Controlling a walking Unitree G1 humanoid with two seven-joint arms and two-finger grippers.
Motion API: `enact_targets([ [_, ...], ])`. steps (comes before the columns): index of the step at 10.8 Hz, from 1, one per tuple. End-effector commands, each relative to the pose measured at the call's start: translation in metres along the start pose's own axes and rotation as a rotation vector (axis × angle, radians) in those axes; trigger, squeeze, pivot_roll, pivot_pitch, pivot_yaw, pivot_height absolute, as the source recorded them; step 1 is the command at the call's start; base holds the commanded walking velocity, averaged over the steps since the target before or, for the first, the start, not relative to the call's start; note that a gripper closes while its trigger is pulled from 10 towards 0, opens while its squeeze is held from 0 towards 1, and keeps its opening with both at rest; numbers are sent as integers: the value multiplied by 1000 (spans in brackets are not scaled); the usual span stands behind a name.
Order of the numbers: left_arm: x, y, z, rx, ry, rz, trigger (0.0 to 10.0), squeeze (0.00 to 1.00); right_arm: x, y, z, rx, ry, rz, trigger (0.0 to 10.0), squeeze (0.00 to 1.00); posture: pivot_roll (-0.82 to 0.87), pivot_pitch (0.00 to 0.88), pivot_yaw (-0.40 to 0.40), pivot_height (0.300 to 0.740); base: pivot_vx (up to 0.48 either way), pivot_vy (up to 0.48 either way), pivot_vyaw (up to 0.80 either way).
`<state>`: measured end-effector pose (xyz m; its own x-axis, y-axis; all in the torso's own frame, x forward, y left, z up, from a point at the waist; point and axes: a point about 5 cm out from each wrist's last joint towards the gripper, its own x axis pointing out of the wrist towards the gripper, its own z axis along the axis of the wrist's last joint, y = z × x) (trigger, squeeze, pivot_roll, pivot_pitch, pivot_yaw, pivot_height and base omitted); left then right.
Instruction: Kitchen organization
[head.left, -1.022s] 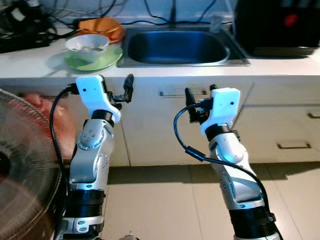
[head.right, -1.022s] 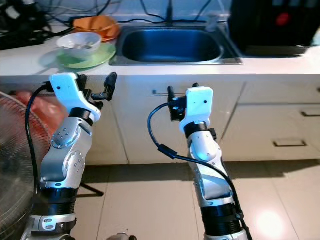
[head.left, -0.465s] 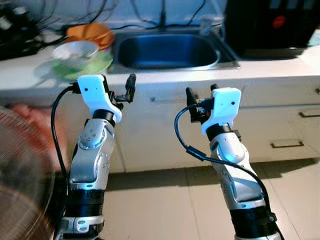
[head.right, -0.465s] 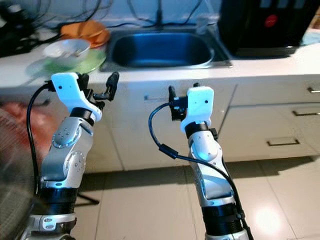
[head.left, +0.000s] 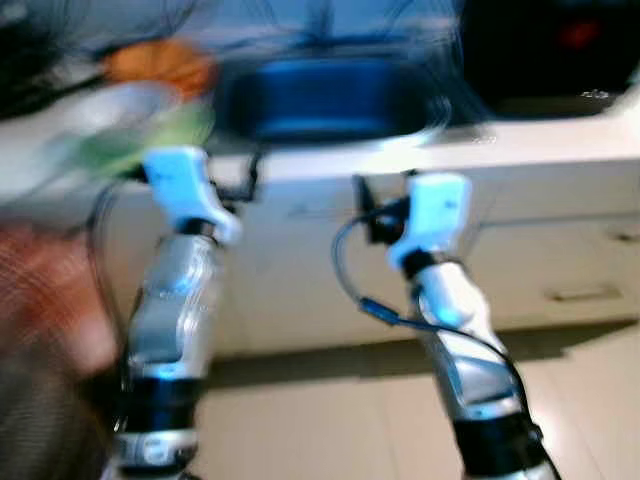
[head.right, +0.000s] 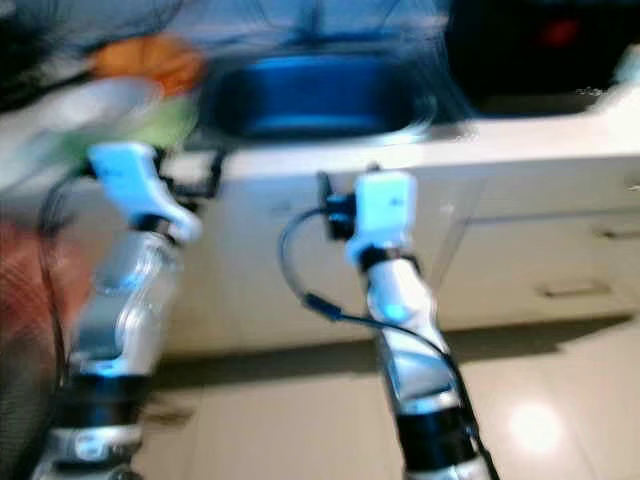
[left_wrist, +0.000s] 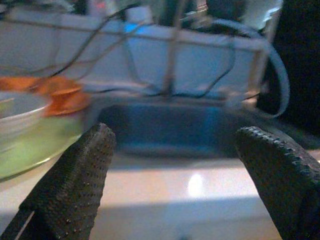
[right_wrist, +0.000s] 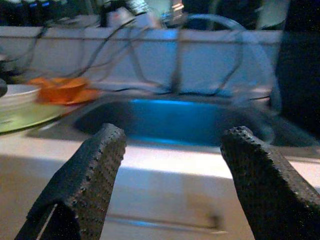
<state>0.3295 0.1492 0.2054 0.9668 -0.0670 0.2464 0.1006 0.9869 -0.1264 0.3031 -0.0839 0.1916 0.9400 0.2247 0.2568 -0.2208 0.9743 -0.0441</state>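
The stack of dishes, a white bowl (left_wrist: 17, 107) on a light green plate (left_wrist: 37, 150) with an orange bowl (right_wrist: 62, 90) behind it, sits at the left end of the pale countertop (head.left: 540, 150), forward and left of my left gripper (left_wrist: 180, 185), the nearer of my 2 arms. My right gripper (right_wrist: 172, 175) faces the blue steel sink (right_wrist: 170, 122). Both hold their fingers wide apart, empty; I can read no writing.
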Motion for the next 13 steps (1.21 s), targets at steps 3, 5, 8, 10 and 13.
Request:
enact_targets([
  [3,1,-8,0,5,0,-20,10000,0,0,-6,3,-18,-17,-15,10000,0,-22,21,28,740,461,0,0],
  [5,1,-5,1,19,-10,9,10000,0,-1,-5,3,-18,-19,-10,10000,0,-21,20,29,740,458,0,0],
  [8,1,-4,2,28,-12,21,10000,0,-1,-4,3,-20,-21,-2,10000,0,-22,23,29,740,458,0,0],
  [10,1,-3,1,32,-10,29,10000,0,-1,-4,3,-22,-21,0,10000,0,-23,24,29,740,454,0,0],
  [13,1,-4,0,32,-6,25,10000,0,-1,-4,3,-21,-20,-5,10000,0,-23,23,31,740,454,0,0],
])
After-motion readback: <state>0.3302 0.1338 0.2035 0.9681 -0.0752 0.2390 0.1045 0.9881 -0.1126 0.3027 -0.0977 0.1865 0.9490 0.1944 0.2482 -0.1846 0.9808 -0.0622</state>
